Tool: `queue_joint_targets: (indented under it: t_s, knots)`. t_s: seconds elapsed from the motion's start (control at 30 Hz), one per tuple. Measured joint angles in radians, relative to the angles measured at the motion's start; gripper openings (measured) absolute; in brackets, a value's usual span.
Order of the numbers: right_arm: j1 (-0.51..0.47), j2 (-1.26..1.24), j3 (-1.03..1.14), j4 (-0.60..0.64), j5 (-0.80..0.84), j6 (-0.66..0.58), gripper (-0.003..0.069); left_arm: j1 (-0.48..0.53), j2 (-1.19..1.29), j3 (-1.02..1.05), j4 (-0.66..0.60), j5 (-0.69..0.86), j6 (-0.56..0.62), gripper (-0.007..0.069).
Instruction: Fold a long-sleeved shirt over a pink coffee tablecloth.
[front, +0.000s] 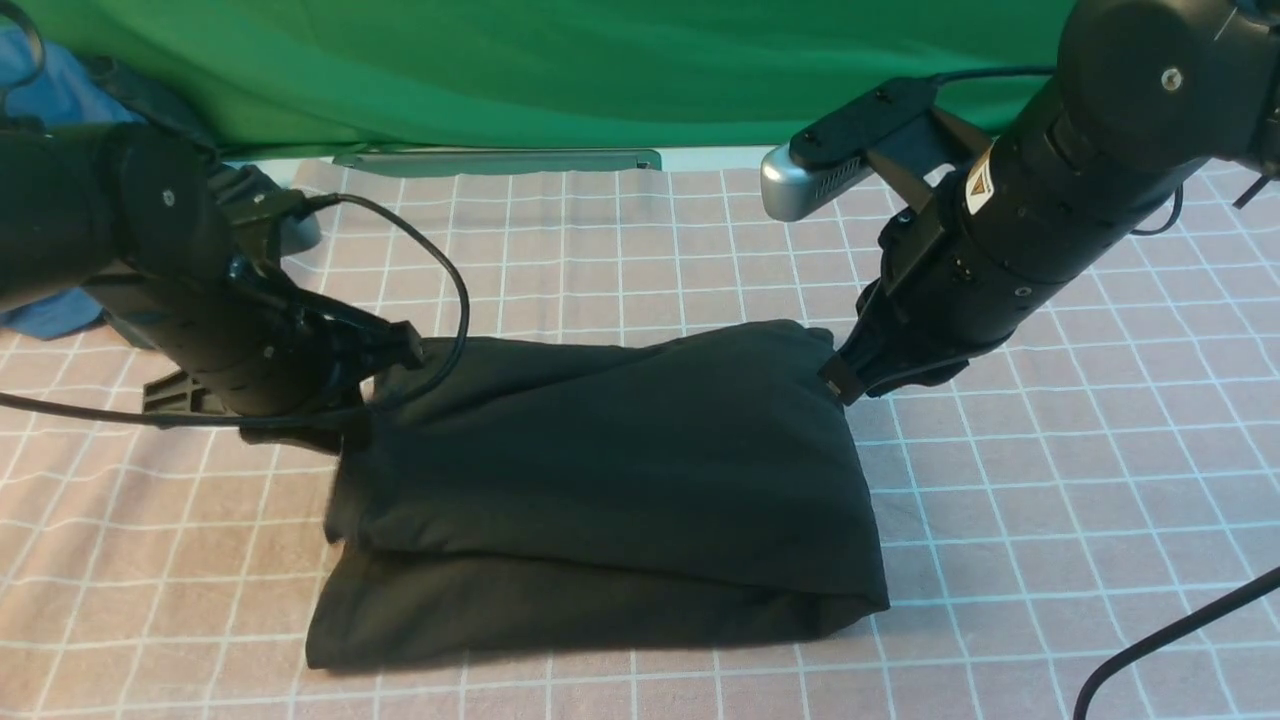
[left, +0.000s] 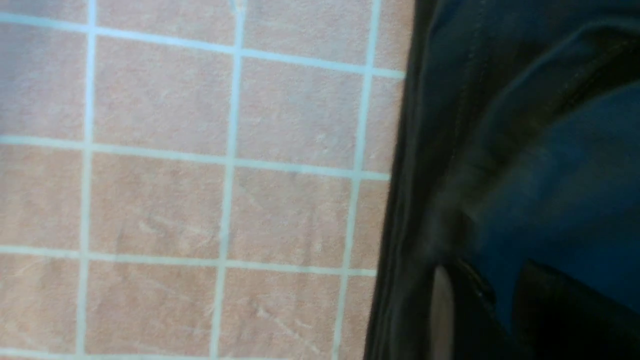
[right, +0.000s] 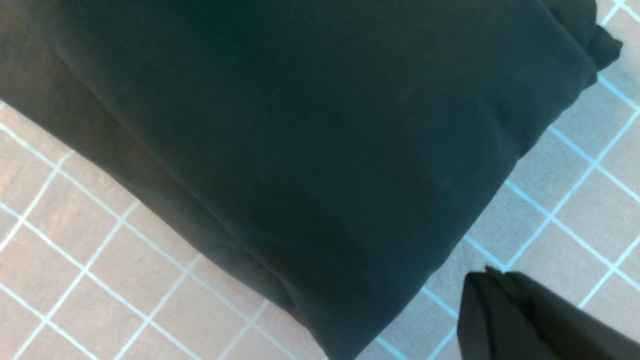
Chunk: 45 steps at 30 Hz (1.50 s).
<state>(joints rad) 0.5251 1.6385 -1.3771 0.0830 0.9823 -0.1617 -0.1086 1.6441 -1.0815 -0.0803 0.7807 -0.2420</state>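
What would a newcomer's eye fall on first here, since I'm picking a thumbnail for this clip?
Probably the dark folded shirt, spread across the middle of the pink gridded tablecloth. Next come the two black arms, the left gripper at the shirt's left end and the right one near its far right corner. Behind them hangs a vivid green cloth.

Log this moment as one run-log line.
shirt: partly folded on pink tablecloth | left gripper: at shirt's left edge, grip unclear | right gripper: shut, by right edge
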Motion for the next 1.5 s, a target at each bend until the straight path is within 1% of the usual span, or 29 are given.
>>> queue_joint_targets:
  t_s: [0.13,0.2,0.27,0.3,0.37,0.47,0.5,0.53,0.63,0.8,0.9,1.0,1.07,1.13,1.27,1.37,1.43,1.5]
  knots:
    - [0.0,0.0,0.0,0.019,0.052,0.0,0.0037,0.0,-0.003,0.0,0.005,0.007,-0.031,0.0307]
    - [0.0,0.0,0.0,0.036,0.071,0.0,0.0037,0.0,-0.009,-0.005,-0.005,0.007,-0.044,0.0337]
    - [0.0,0.0,0.0,0.066,0.075,-0.001,0.0037,0.0,-0.011,-0.02,-0.038,0.006,-0.05,0.0337]
    - [0.0,0.001,0.0,0.088,0.073,-0.006,0.0037,-0.002,-0.011,-0.028,-0.065,0.002,-0.044,0.033]
    - [0.0,0.009,0.0,0.137,0.061,-0.025,0.0037,-0.016,-0.011,-0.039,-0.115,-0.01,-0.017,0.0286]
    - [0.0,0.048,0.0,0.195,0.024,-0.055,0.0037,-0.054,-0.011,-0.04,-0.154,-0.051,0.003,0.0167]
    - [0.0,0.073,0.0,0.207,0.007,-0.058,0.0037,-0.075,-0.009,-0.041,-0.167,-0.069,0.008,0.0107]
    - [0.0,0.091,0.0,0.211,0.0,-0.059,0.0037,-0.091,-0.003,-0.041,-0.177,-0.082,0.011,0.0066]
    - [0.0,0.163,0.001,0.214,-0.004,-0.06,0.0037,-0.13,0.031,-0.043,-0.215,-0.097,0.018,0.0016]
    - [0.0,0.235,0.045,0.208,0.017,-0.052,0.0037,-0.152,0.094,-0.043,-0.223,-0.072,0.018,0.0011]
    - [0.0,0.257,0.129,0.192,-0.001,-0.033,0.0037,-0.154,0.12,-0.043,-0.219,-0.06,0.018,0.0011]
    - [0.0,0.257,0.175,0.135,-0.005,0.019,0.0037,-0.154,0.121,-0.043,-0.216,-0.059,0.018,0.0011]
    - [0.0,0.257,0.188,0.074,-0.005,0.066,0.0037,-0.154,0.121,-0.043,-0.216,-0.057,0.018,0.0011]
    - [0.0,0.255,0.189,0.042,-0.001,0.088,0.0037,-0.154,0.121,-0.044,-0.216,-0.043,0.018,0.0011]
    - [0.0,0.202,0.189,0.033,-0.013,0.111,0.0037,-0.154,0.109,-0.07,-0.224,-0.001,0.018,0.0011]
    - [0.0,0.117,0.189,0.068,-0.071,0.113,0.0037,-0.154,0.087,-0.102,-0.286,0.016,0.045,0.0011]
    - [0.0,0.061,0.189,0.087,-0.136,0.11,0.0037,-0.159,0.077,-0.118,-0.357,0.025,0.078,0.0011]
    - [0.0,0.048,0.187,0.094,-0.158,0.106,0.0037,-0.168,0.077,-0.119,-0.379,0.026,0.094,0.0011]
